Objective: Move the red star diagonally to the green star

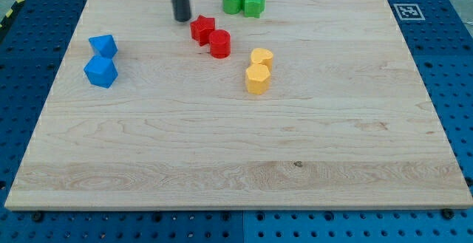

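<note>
Board: wooden board (pixel 236 139) on a blue pegged table (pixel 22 66).
Blue blocks: two (pixel 101 72), view's left.
Yellow blocks: pair (pixel 258 79), centre.
Green star: (pixel 253 4) top edge, touching green cylinder (pixel 232 1).
Red star: (pixel 202 30) touching red cylinder (pixel 219 43).
Tool: my tip (pixel 182 19), a bare rod with nothing to open or close, just left of the red star; contact cannot be told.

We have a single view, set above and in front of the wooden board (pixel 236 147), looking down at a slant so that the board's far edge lies at the view's top and its near edge at the view's bottom. It stands far enough back to take in nearly the whole board, with the blue pegboard (pixel 451 66) showing around it.
</note>
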Controlling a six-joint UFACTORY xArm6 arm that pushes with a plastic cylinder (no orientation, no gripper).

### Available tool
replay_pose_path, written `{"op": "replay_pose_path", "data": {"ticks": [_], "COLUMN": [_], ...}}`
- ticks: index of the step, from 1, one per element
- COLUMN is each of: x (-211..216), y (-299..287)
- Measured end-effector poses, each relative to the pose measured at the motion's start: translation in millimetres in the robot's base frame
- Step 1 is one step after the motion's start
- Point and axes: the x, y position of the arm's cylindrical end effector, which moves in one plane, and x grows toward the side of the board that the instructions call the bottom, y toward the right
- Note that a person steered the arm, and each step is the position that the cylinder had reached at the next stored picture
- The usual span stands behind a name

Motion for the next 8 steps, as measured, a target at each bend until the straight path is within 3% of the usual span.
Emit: {"op": "replay_pose_path", "data": {"ticks": [2,5,8], "x": [38.2,40.2,56.4], "y": [7.3,28.0,93.5]}}
